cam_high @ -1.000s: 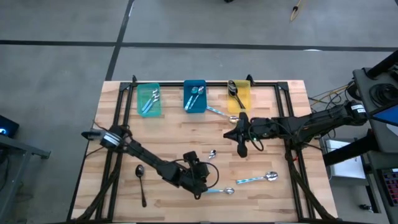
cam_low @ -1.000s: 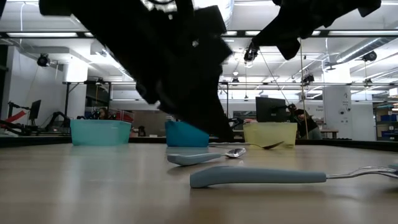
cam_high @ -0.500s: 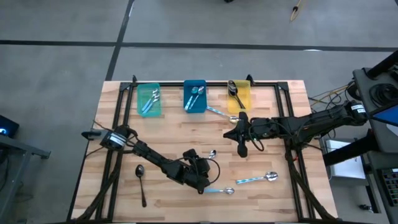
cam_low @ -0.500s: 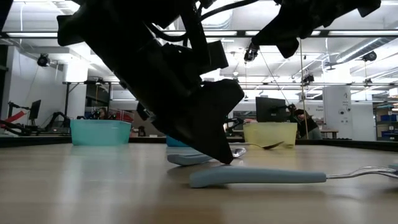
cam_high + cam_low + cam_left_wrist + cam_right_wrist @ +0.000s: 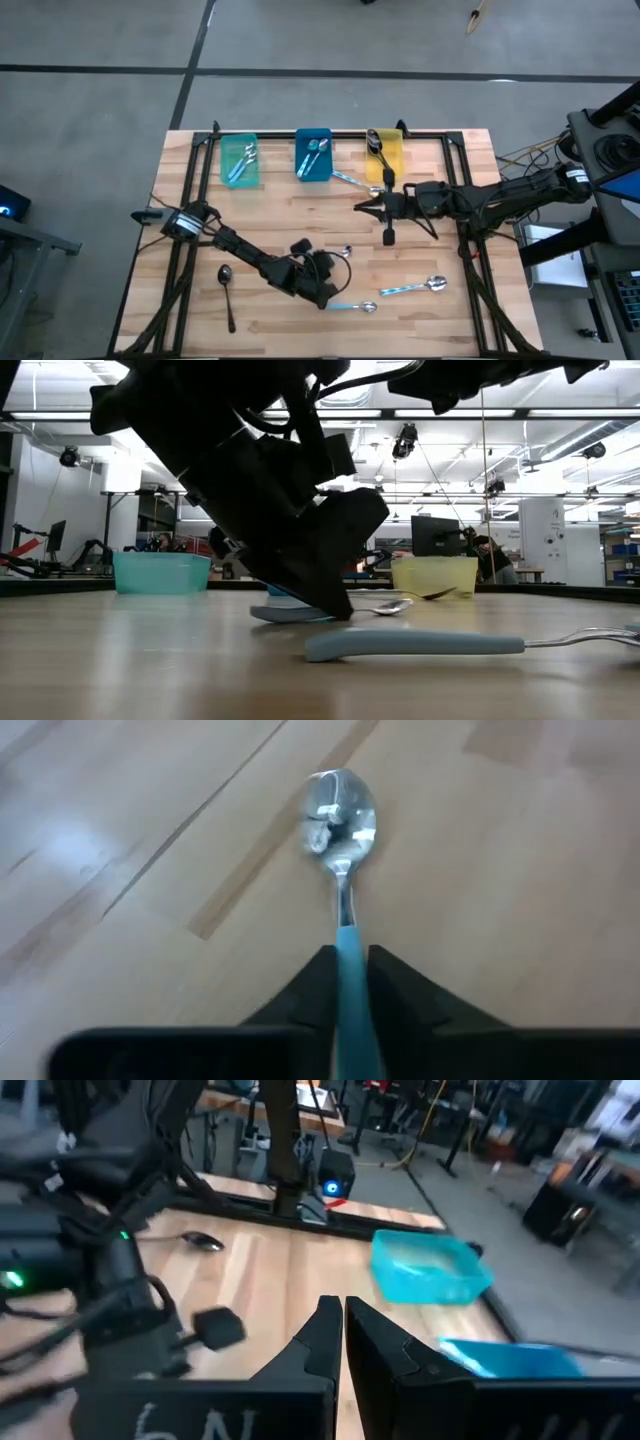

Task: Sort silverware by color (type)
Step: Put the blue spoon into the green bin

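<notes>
From above I see a wooden slat table (image 5: 300,215) on a grey floor, with the left gripper (image 5: 322,268) low near its front edge. At table height, a workshop with ceiling lights lies behind. In the left wrist view the jaws are clamped on the light-blue handle of a spoon (image 5: 342,850), its long axis pointing straight ahead, silver bowl outermost. The right gripper (image 5: 343,1325) has its jaws together, holding nothing.

A robotics lab: wooden workbench (image 5: 300,220), concrete floor (image 5: 300,60), ceiling strip lights (image 5: 440,413), monitor (image 5: 437,535) behind.
</notes>
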Controlling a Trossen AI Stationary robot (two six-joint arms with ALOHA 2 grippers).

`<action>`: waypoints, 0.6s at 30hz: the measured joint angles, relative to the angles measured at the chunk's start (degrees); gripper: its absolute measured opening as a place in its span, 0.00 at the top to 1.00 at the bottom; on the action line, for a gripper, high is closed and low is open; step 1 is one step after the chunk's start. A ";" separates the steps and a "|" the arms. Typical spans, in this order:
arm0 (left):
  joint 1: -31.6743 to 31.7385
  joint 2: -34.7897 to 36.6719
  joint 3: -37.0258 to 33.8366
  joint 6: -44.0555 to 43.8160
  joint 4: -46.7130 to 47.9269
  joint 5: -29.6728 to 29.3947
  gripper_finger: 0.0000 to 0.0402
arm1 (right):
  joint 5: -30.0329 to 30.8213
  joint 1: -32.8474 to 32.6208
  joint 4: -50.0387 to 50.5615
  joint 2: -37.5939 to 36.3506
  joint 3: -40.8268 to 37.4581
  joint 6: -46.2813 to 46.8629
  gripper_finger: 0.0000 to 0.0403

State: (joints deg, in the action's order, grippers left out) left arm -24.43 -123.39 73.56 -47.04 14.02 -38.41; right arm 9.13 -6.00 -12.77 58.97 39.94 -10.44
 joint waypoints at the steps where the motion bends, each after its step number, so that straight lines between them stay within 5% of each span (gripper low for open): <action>1: 0.00 0.16 -0.01 -0.25 0.67 -0.23 0.95 | 0.00 0.14 0.04 -0.01 0.00 -1.44 0.98; 18: 2.85 12.69 -0.56 -1.89 21.80 0.95 0.99 | -0.13 3.88 2.79 -0.18 0.00 -6.44 0.98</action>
State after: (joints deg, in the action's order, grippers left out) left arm -21.58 -110.70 73.00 -48.94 35.82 -37.46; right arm 8.99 -2.12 -9.98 58.79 39.94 -16.88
